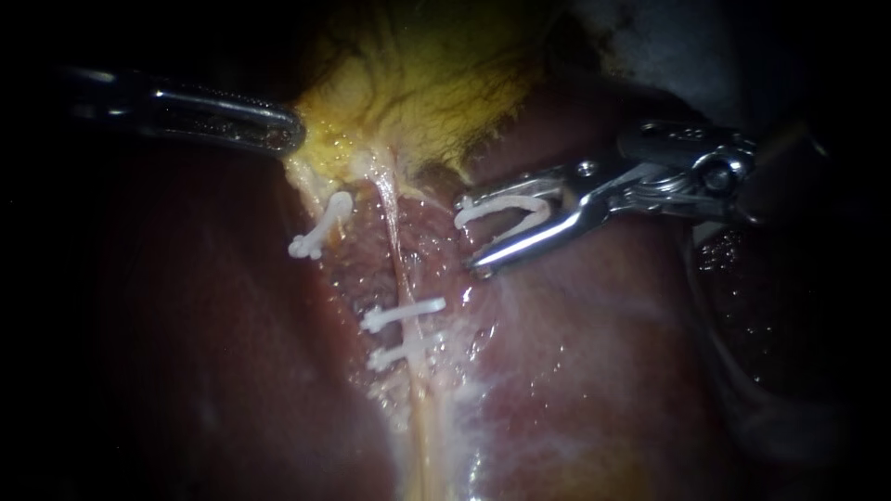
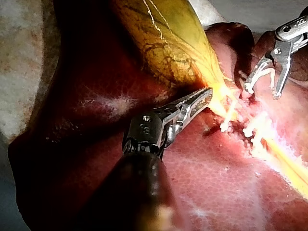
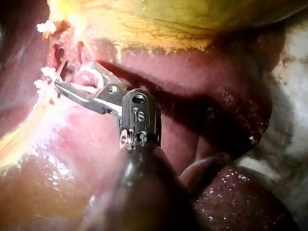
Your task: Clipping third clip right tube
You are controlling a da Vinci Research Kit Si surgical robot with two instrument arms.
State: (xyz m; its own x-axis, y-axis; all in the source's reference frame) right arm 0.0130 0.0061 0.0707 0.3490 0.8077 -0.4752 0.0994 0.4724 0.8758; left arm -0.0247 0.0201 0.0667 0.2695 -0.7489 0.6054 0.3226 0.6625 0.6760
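White V-shaped clip (image 1: 497,208), veined yellow gallbladder (image 1: 436,74)

The pale clipped tube (image 1: 397,260) is viewed closely by the endoscope and shared, with the yellow-green veined gallbladder (image 2: 168,48), by both wrist cameras, aimed along the left instrument (image 2: 208,91) and right instrument (image 1: 469,235) from opposite sides.

The tube (image 1: 422,445) runs off the endoscope view's lower edge; darkness swallows the shaft of the left instrument (image 1: 293,130).
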